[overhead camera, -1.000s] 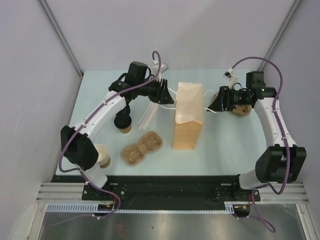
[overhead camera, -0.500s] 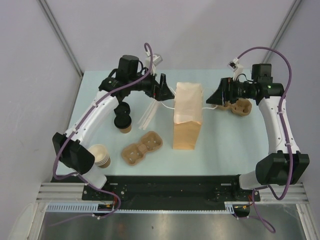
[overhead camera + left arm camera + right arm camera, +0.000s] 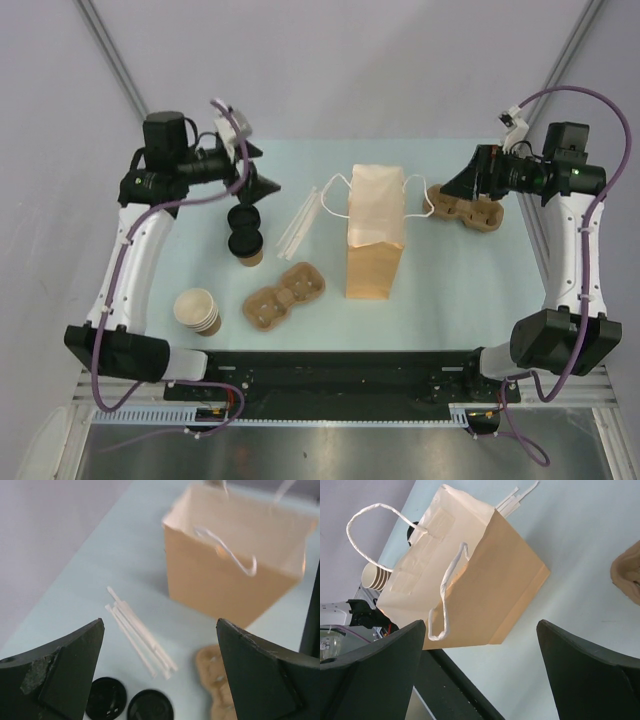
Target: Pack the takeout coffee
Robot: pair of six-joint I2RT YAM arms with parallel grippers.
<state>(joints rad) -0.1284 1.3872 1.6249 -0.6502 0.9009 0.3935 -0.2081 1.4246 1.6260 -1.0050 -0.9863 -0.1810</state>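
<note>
The takeout coffee [image 3: 246, 247], a tan paper cup under a black lid, stands left of centre on the table. A tan paper bag [image 3: 376, 235] stands upright and open in the middle, its white handles hanging loose on both sides. My left gripper [image 3: 266, 168] hovers open above the table behind the coffee, holding nothing. My right gripper [image 3: 456, 181] is open and empty to the right of the bag. In the left wrist view the bag [image 3: 235, 565] lies ahead of my left gripper [image 3: 160, 625]. In the right wrist view the bag [image 3: 470, 585] fills the space beyond my right gripper [image 3: 480, 622].
A loose black lid [image 3: 245, 217] lies just behind the coffee. White straws [image 3: 299, 223] lie between it and the bag. A stack of lidless cups [image 3: 197, 310] and a pulp cup carrier [image 3: 286, 297] sit near the front; a second carrier [image 3: 468, 207] sits under my right gripper.
Both grippers opened and let go of the bag's handles. Each arm drew back and outward from the bag, the left one far to the left. The bag stays standing.
</note>
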